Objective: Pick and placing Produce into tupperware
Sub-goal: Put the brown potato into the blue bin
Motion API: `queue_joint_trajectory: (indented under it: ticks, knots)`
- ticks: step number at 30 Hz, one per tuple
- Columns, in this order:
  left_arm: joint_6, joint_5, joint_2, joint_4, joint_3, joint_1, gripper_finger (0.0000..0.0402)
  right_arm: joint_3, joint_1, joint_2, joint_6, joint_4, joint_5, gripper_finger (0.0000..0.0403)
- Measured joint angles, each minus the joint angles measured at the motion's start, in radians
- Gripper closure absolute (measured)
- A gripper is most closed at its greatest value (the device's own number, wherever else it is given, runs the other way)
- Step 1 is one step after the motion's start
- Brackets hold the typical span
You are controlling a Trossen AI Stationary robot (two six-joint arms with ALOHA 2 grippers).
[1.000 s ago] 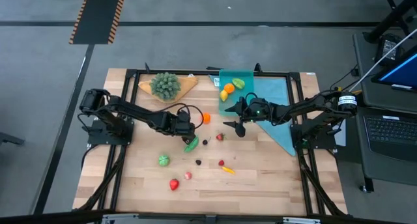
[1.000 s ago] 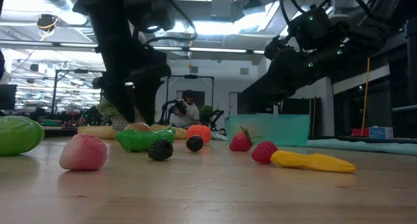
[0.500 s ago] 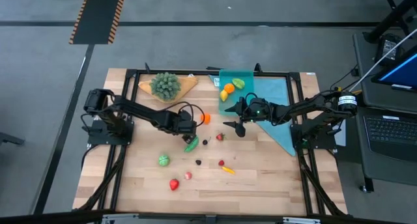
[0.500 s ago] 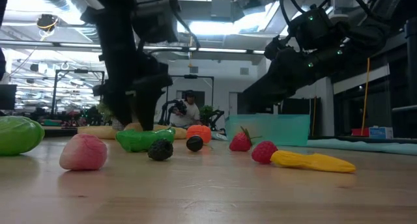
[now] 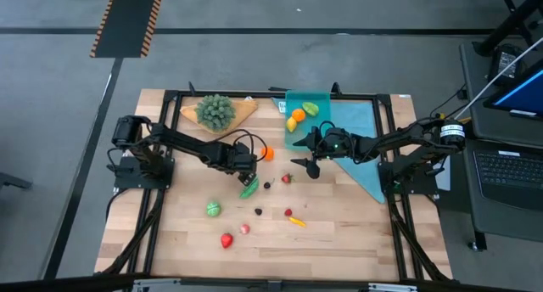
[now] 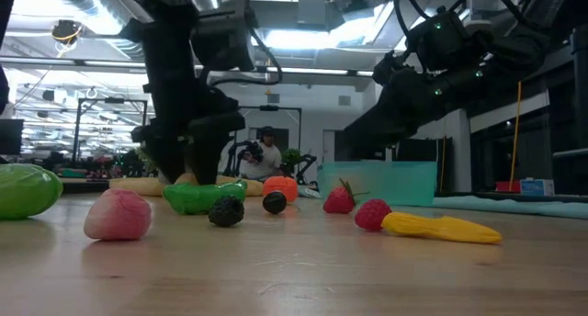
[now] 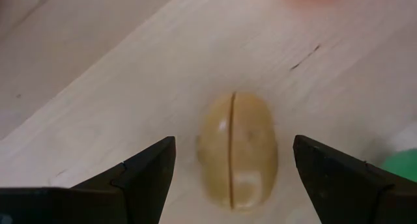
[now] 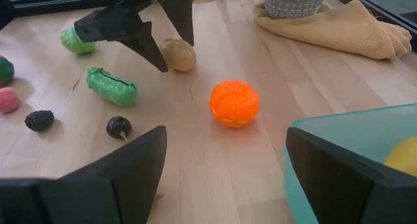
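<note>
A tan, potato-like piece of produce [image 7: 238, 149] lies on the wooden table. My left gripper [image 7: 234, 146] points down over it, open, with one finger on each side and a gap to both. The right wrist view shows the same gripper [image 8: 166, 38] at the tan piece [image 8: 178, 55]. An orange piece [image 5: 268, 154] and a green pod [image 5: 249, 188] lie close by. The teal tupperware [image 5: 316, 97] at the far right holds orange, yellow and green pieces. My right gripper [image 5: 307, 165] hangs open in front of the tupperware, holding nothing.
More produce is scattered toward the near edge: a green ball [image 5: 213, 209], red [image 5: 226, 239] and pink [image 5: 244, 229] pieces, dark berries [image 5: 259, 211], a strawberry [image 5: 287, 178] and a yellow piece [image 5: 297, 221]. A bushy plant [image 5: 215, 110] stands at the far edge. A light-blue cloth [image 5: 361, 148] lies under the tupperware.
My left gripper has come down a little toward the tan piece and shifted slightly toward the table's right, staying open. My right arm has kept still.
</note>
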Motion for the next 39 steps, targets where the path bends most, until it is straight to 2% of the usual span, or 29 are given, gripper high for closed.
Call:
queue_joint_trajectory:
  ticks: [11,28,39]
  knots:
    - [0.0,0.003,0.008,0.015,-0.001,0.004,0.0107,0.0,0.0,0.0,0.001,-0.009,0.0,0.0086]
    - [0.038,0.028,0.027,0.015,0.0,0.019,0.0237,0.0,0.002,0.0,0.003,-0.013,0.0,0.0086]
    - [0.212,0.067,-0.006,0.002,0.0,0.026,0.023,0.0,0.002,0.0,0.008,-0.013,0.0,0.0086]
